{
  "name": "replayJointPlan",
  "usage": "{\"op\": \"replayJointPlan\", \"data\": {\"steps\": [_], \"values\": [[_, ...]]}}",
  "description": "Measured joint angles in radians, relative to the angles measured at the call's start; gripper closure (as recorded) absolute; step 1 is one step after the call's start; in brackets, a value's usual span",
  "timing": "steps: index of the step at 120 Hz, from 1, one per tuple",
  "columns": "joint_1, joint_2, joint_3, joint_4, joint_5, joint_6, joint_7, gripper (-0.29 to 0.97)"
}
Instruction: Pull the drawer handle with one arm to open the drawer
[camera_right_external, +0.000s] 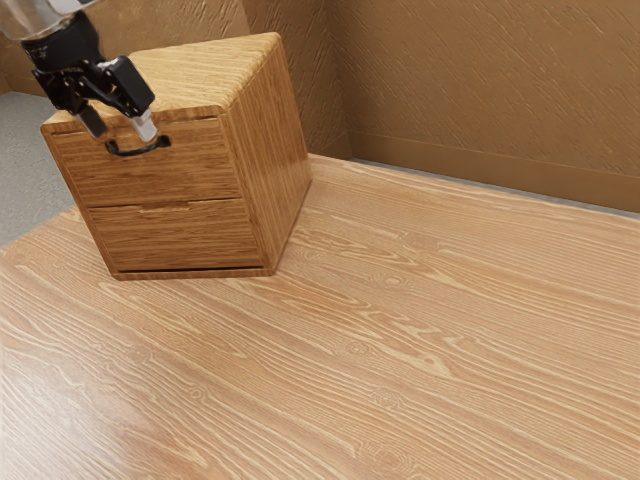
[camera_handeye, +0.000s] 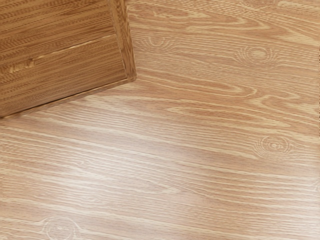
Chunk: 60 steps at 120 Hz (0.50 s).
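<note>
At twelve o'clock from the drawer handle (camera_right_external: 135, 152), the claw (camera_right_external: 124, 136) hovers open, in the reaching step; next it should lower and grip.

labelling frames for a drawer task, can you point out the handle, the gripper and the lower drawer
handle (camera_right_external: 138, 151), exterior view, middle of the black bar
gripper (camera_right_external: 124, 136), exterior view, midway between the fingertips
lower drawer (camera_right_external: 175, 235), exterior view, centre of its front panel
</note>
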Motion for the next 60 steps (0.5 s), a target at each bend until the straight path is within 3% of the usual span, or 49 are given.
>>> {"op": "replayJointPlan", "data": {"steps": [26, 38, 48, 60], "values": [[-0.042, 0.057, -0.011, 0.003, -0.013, -0.007, -0.001, 0.0], [-0.061, 0.073, 0.005, 0.004, -0.055, -0.068, -0.01, 0.0], [-0.056, 0.067, -0.015, -0.006, -0.045, -0.118, -0.001, 0.0], [-0.084, -0.142, -0.004, -0.345, 0.008, 0.016, 0.122, 0.01]]}}
